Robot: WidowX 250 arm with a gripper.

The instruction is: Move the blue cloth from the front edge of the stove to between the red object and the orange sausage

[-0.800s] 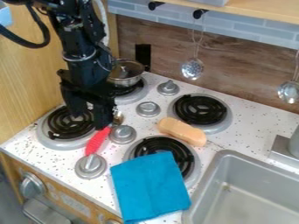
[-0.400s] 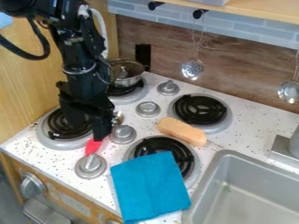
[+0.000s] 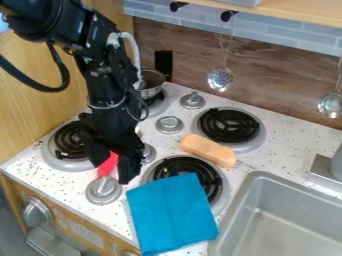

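The black gripper (image 3: 113, 170) hangs low over the left part of the stove top, its fingers apart. Between and behind them lies the red handle (image 3: 107, 166) of a utensil, with its lower end by a silver knob (image 3: 103, 190); the gripper hides the utensil's other end. Right of the gripper, a blue cloth (image 3: 172, 214) covers part of the front right burner (image 3: 212, 183). A tan, bread-like piece (image 3: 208, 150) rests between the two right burners.
A metal pot (image 3: 152, 84) stands on the back left burner, partly behind the arm. The sink (image 3: 287, 220) is at the lower right. Metal utensils, among them a slotted ladle (image 3: 220, 78), hang along the back wall.
The gripper has come toward the front and a little to the right, over the red handle. The arm now hides more of the pot and the knob behind it. Cloth and tan piece have stayed put.
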